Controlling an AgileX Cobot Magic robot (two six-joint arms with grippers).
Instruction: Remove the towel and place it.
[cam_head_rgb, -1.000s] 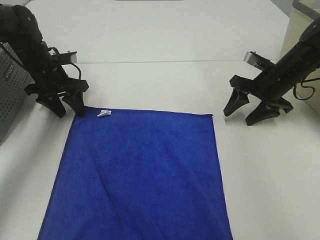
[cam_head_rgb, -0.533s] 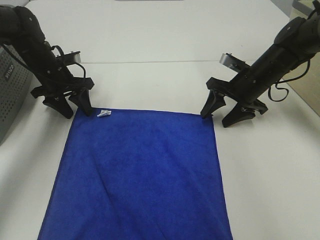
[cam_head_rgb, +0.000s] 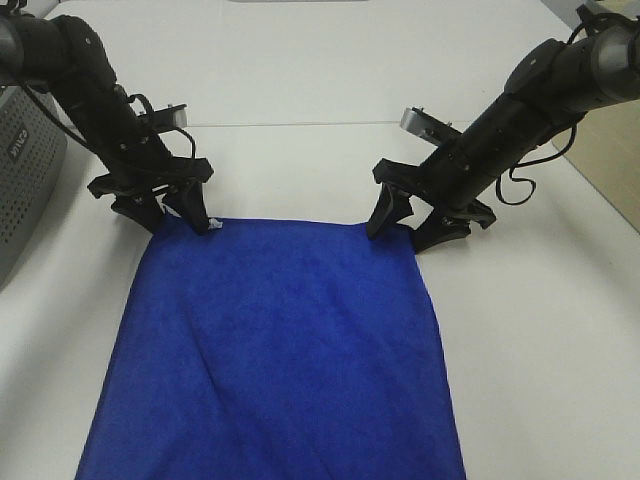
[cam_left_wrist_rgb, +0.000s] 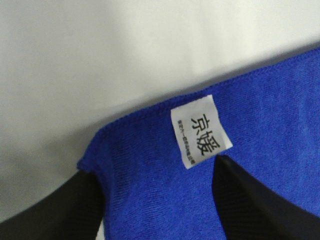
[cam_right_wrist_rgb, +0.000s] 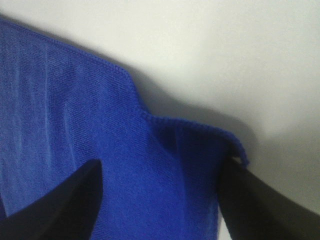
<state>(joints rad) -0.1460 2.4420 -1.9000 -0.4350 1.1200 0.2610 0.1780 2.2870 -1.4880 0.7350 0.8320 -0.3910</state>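
Left gripper (cam_head_rgb: 178, 222) and right gripper (cam_head_rgb: 398, 238) have reached the towel's (cam_head_rgb: 280, 340) corners, jaws spread, seemingly touching the white table (cam_head_rgb: 330, 80).

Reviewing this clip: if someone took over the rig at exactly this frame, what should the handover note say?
Left hand: open, fingers down on either side of the towel's far left corner, next to the white tag; nothing gripped.
Right hand: open, fingers on either side of the far right corner, where the cloth is slightly rucked; nothing gripped.
Towel: spread flat on the white table; its near edge runs out of the overhead view.
Done: both hands are positioned at the far corners.
Left: close on both corners, lift the towel away and set it down.
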